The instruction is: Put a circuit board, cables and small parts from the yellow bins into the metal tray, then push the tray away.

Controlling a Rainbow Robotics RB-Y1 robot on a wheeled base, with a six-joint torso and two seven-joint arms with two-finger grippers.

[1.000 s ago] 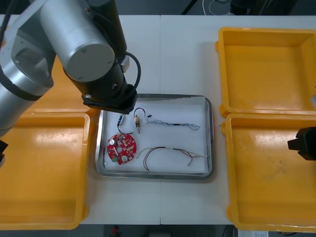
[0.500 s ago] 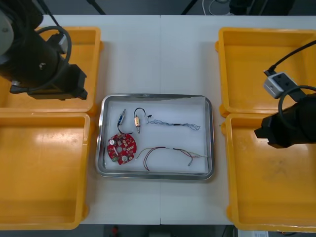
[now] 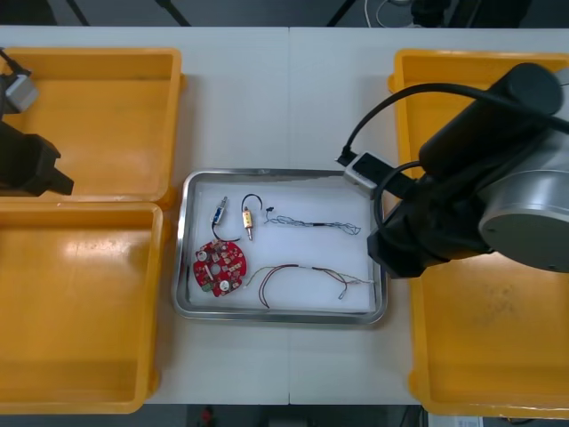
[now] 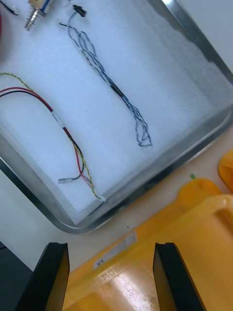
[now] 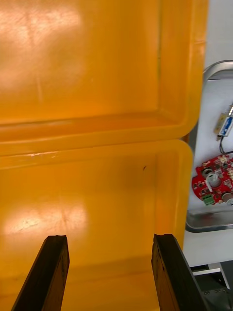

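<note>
While left arm (image 3: pixel 27 165) draws back, right fingers (image 4: pixel 48 277) spread beside tray (image 3: pixel 267 317).

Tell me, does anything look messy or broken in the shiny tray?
Nothing stands out. The round red circuit board, twisted blue and white cable, red and yellow cable and small metal parts all lie inside the white-lined metal tray. The right gripper hangs open by its edge, the left gripper open over the yellow bins.
</note>
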